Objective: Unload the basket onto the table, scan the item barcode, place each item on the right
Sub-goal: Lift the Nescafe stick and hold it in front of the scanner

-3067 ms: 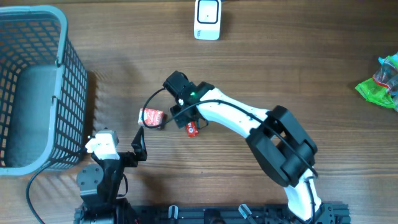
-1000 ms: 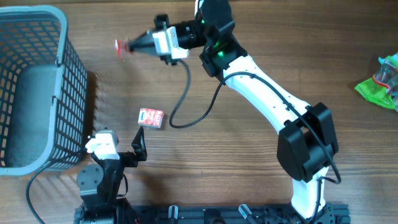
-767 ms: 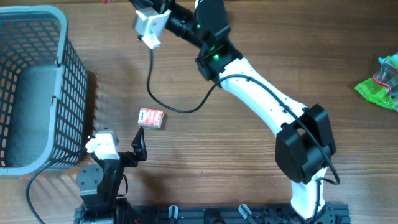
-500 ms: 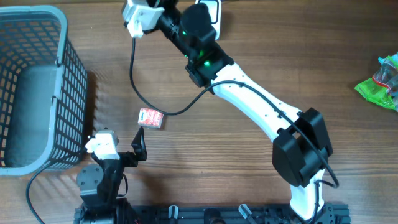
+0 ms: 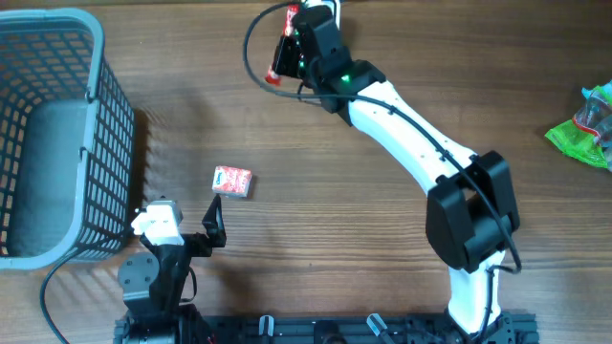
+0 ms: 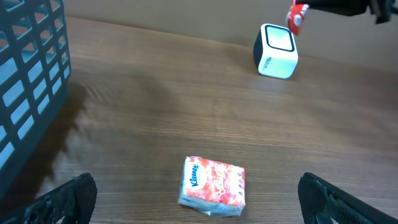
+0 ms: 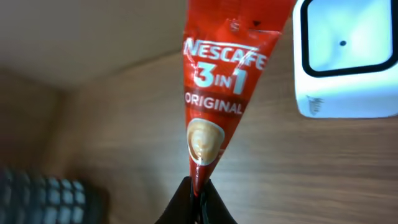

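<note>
Pinching the middle of a red Nescafé 3-in-1 coffee sachet [image 7: 214, 93], the right gripper [image 7: 198, 190] is clamped on it, holding it up just beside the white cube-shaped barcode scanner [image 7: 345, 56]. The left gripper [image 6: 196, 190] has its jaws spread wide and empty, near a pink Kleenex tissue pack [image 6: 212, 185].

Grey-blue plastic lattice basket [image 5: 113, 134] sits upright at the left end of the wooden bench [image 5: 335, 229], open top facing up; in the left wrist view only its grid wall [image 6: 28, 87] shows at the left edge. A small Kleenex tissue pack [image 5: 232, 181] with a pink-red print lies flat on the bench to the right of the basket, apart from it, logo side up [image 6: 212, 186]. A crumpled green packet [image 5: 585, 122] lies at the far right edge, partly cut off by the frame.
</note>
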`<state>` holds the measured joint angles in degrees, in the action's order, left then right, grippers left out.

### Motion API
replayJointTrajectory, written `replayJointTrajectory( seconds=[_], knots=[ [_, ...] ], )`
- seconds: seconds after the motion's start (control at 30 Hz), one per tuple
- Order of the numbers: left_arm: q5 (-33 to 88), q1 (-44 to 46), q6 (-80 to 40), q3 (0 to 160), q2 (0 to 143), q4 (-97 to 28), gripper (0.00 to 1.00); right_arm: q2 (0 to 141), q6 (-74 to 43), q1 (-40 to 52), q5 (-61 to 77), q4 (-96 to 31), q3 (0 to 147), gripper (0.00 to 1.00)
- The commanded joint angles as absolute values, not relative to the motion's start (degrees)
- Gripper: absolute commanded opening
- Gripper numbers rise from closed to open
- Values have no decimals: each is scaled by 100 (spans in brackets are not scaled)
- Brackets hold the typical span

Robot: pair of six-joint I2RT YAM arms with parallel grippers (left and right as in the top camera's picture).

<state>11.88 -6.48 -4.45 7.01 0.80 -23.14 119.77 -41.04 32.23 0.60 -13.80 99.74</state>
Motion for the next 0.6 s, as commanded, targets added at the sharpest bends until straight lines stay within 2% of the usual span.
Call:
replayJointTrajectory(
  seconds=[0.0, 0.23, 0.37, 0.57],
  knots=[
    [1197, -650, -497, 685, 47, -2298, 100, 12547, -5076, 2818, 36, -884, 10029, 5],
    [1197, -650, -497, 685, 47, -2298, 100, 13434, -5994, 2324, 681, 604, 10278, 6],
    [1197, -650, -497, 685, 47, -2298, 100, 13941, -5999, 2432, 1411, 617, 10825, 5],
    [1197, -650, -497, 685, 47, -2298, 100, 13911, -6307, 2477, 1079, -379, 10833, 5]
  ],
)
